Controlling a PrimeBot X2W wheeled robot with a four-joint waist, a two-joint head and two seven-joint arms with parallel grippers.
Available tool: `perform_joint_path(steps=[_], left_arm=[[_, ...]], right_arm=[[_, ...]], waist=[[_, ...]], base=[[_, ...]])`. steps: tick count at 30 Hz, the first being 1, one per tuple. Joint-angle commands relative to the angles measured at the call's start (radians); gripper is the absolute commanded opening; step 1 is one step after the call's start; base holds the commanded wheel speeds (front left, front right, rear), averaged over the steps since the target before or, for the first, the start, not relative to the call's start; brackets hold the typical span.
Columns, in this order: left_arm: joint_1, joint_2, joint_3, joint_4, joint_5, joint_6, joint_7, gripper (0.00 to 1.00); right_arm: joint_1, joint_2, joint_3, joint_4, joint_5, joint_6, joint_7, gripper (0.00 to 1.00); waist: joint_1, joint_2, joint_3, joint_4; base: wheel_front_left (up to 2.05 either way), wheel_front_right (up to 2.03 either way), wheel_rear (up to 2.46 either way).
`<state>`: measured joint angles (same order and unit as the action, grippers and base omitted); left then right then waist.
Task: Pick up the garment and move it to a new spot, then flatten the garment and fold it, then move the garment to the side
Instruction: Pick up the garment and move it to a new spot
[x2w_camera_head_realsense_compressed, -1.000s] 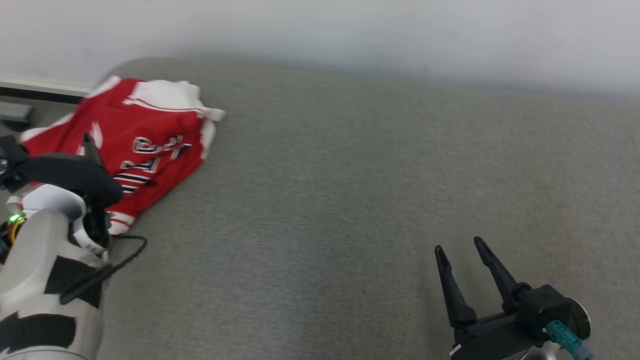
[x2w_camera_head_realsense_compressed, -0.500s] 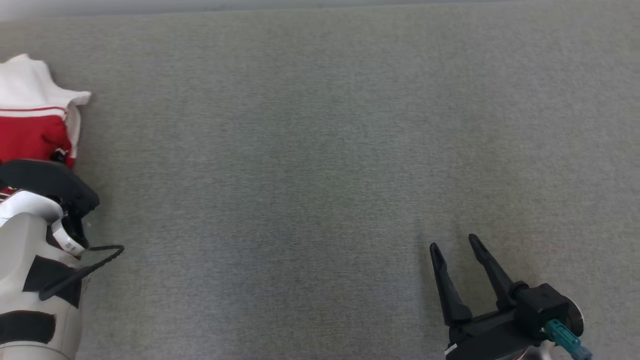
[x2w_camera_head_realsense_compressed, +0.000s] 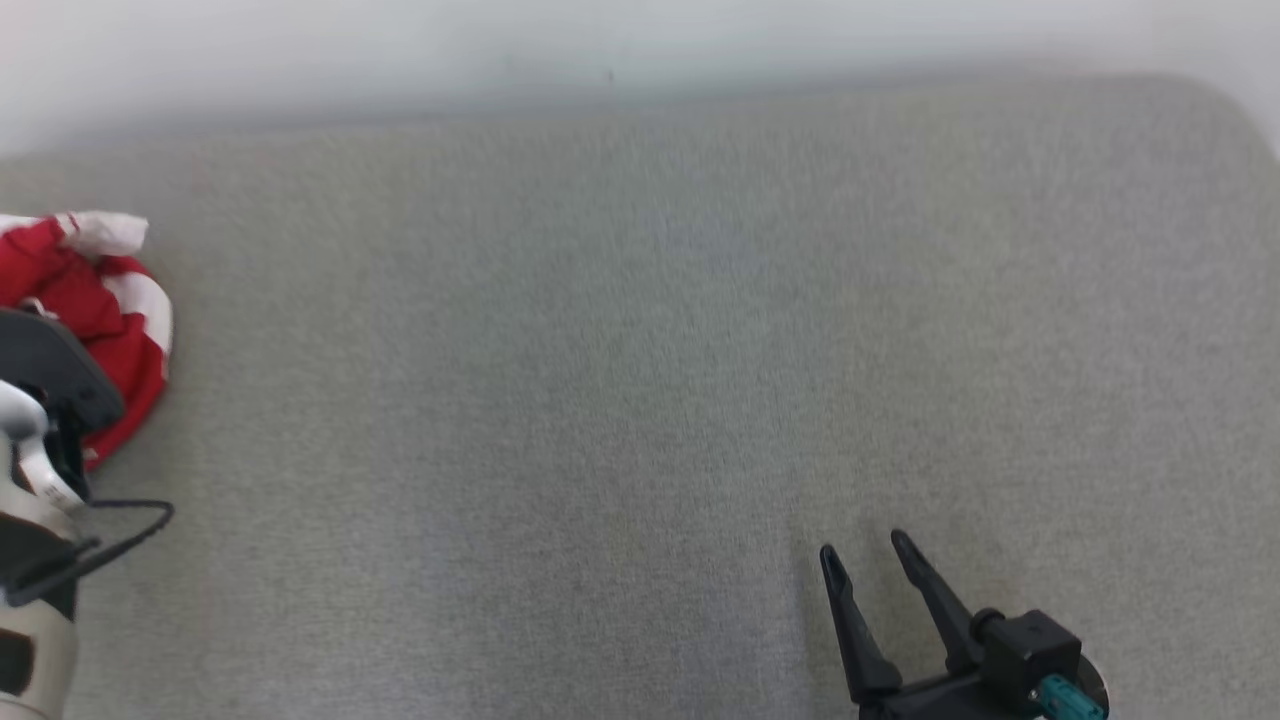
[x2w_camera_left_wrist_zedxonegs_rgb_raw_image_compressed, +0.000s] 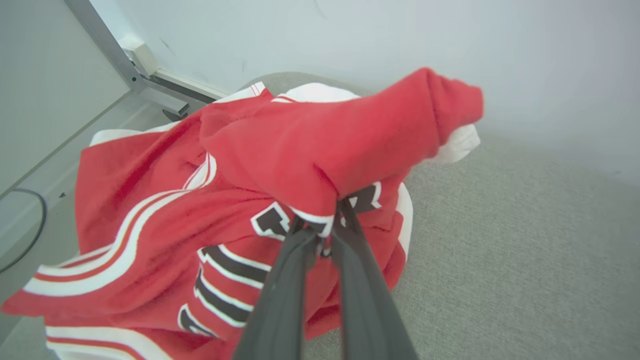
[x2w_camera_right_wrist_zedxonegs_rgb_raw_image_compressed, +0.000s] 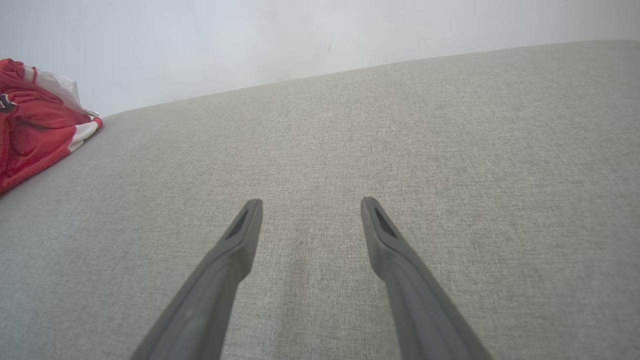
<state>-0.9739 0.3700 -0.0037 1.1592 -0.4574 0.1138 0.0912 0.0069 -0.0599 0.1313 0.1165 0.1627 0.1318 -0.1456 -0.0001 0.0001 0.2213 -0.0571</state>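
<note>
The garment is a red jersey with white stripes and dark lettering, bunched at the far left of the grey surface. In the left wrist view my left gripper is shut on a fold of the red cloth, which drapes over the fingertips and lifts off the surface. The head view has the garment at its left edge, partly behind my left wrist. My right gripper stands open over bare surface at the lower right, with nothing between its fingers. In the right wrist view the garment lies far left.
A pale wall runs along the back edge of the grey surface. In the left wrist view a metal rail and a floor with a dark cable lie beyond the surface's left end.
The head camera has swung right, so the garment now sits at the view's left edge. My left gripper has shut on the garment, which was already crumpled and now has a fold lifted.
</note>
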Motion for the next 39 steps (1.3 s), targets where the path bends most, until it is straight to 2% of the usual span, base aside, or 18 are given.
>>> perform_joint_path(steps=[1, 7, 12, 18, 24, 27, 31, 39], left_arm=[[-0.012, 0.008, -0.005, -0.009, 0.014, -0.002, 0.001, 0.0], [-0.056, 0.039, -0.056, -0.104, 0.046, -0.044, 0.043, 0.0], [-0.098, 0.019, -0.094, -0.225, 0.051, -0.096, 0.078, 0.0], [-0.121, -0.055, -0.127, -0.38, 0.018, -0.158, 0.108, 0.0], [-0.068, -0.163, -0.173, -0.528, -0.016, -0.184, 0.124, 0.0], [-0.023, -0.211, -0.193, -0.585, -0.034, -0.184, 0.129, 0.0], [0.075, -0.26, -0.226, -0.637, -0.042, -0.162, 0.128, 0.0], [0.285, -0.314, -0.294, -0.58, -0.124, -0.128, 0.088, 0.0]], right_arm=[[0.014, 0.006, 0.002, 0.004, 0.005, -0.002, -0.008, 1.0], [0.044, 0.01, 0.0, 0.06, 0.038, -0.002, -0.04, 1.0], [0.044, 0.011, -0.015, 0.087, 0.064, -0.002, -0.064, 1.0], [0.029, 0.011, -0.045, 0.109, 0.063, -0.002, -0.08, 1.0], [0.023, 0.011, -0.072, 0.111, 0.045, -0.002, -0.08, 1.0], [0.022, 0.011, -0.072, 0.103, 0.039, -0.002, -0.068, 1.0], [0.017, 0.011, -0.07, 0.086, 0.031, -0.002, -0.055, 1.0], [0.004, 0.011, -0.055, 0.069, 0.03, -0.002, -0.041, 1.0]], waist=[[0.0001, -0.0001, -0.118, 0.041], [0.0001, -0.0001, -0.238, 0.047], [0.0001, -0.0001, -0.286, 0.031], [0.0001, -0.0001, -0.317, -0.024], [0.0001, -0.0001, -0.321, -0.114], [0.0001, -0.0001, -0.313, -0.167], [0.0001, -0.0001, -0.285, -0.244], [0.0001, -0.0001, -0.236, -0.316]], base=[[0.0, 0.0, 0.0], [0.0, 0.0, 0.0], [0.0, 0.0, 0.0], [0.0, 0.0, 0.0], [0.0, 0.0, 0.0], [0.0, 0.0, 0.0], [0.0, 0.0, 0.0], [0.0, 0.0, 0.0]])
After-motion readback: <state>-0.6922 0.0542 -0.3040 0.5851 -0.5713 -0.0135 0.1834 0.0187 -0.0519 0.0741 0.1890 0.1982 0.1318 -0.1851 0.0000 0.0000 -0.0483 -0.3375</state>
